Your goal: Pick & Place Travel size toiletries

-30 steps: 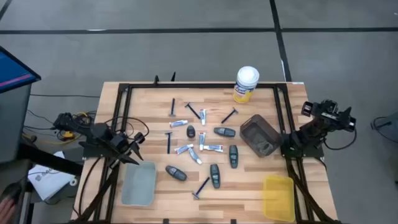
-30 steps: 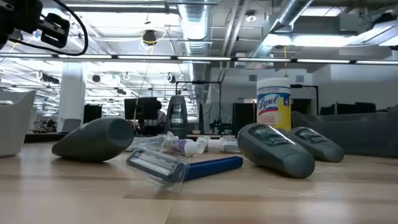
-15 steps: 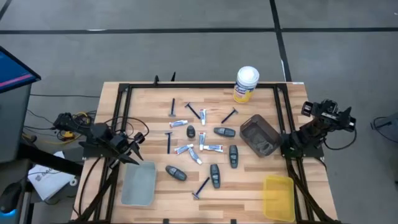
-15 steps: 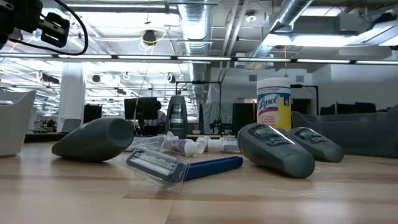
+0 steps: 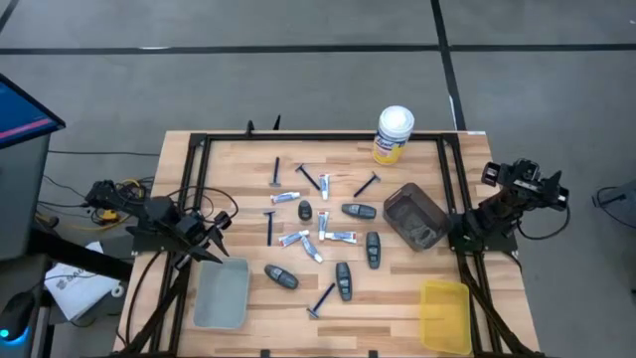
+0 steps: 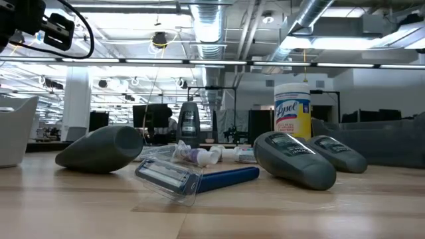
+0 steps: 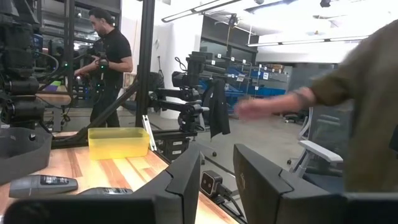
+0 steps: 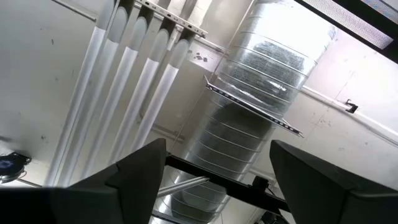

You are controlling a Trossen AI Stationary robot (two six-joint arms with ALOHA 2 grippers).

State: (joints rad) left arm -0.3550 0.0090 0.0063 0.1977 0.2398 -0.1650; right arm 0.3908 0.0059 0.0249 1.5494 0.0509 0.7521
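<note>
A: How far along is the sorting of the toiletries (image 5: pixel 318 239)?

B: By the look of it, nothing has been placed yet. The razors, tubes and oval containers are all loose in the middle of the desk (image 5: pixel 229 159), and as far as the high view shows, the grey tray (image 5: pixel 222 292) at the near left, the yellow tray (image 5: pixel 443 314) at the near right and the dark tray (image 5: pixel 413 214) on the right hold none of them.

A: What do the items look like?

B: Thin dark-blue razors, one (image 5: pixel 323 297) near the front edge and another (image 5: pixel 276 173) toward the far side. Small white tubes with blue print, such as the one (image 5: pixel 341 237) at the centre. Dark grey flat oval containers, one (image 5: pixel 280 276) just right of the grey tray, another (image 5: pixel 373 249) close to the dark tray. All but one upright container lie flat, scattered, mostly apart from each other.

A: And the arms?

B: Both wait off the work area. The left tool (image 5: pixel 214 239) sits at the left edge of the desk, its fingers (image 7: pixel 186 180) moderately parted with nothing between them. The right tool (image 5: pixel 522 177) is raised beyond the right edge, pointing at the ceiling, its fingers (image 8: pixel 140 171) spread wide and empty.

A: Anything else on the desk?

B: A yellow canister (image 5: pixel 394 134) with a white lid stands at the far side, apart from the toiletries.
</note>
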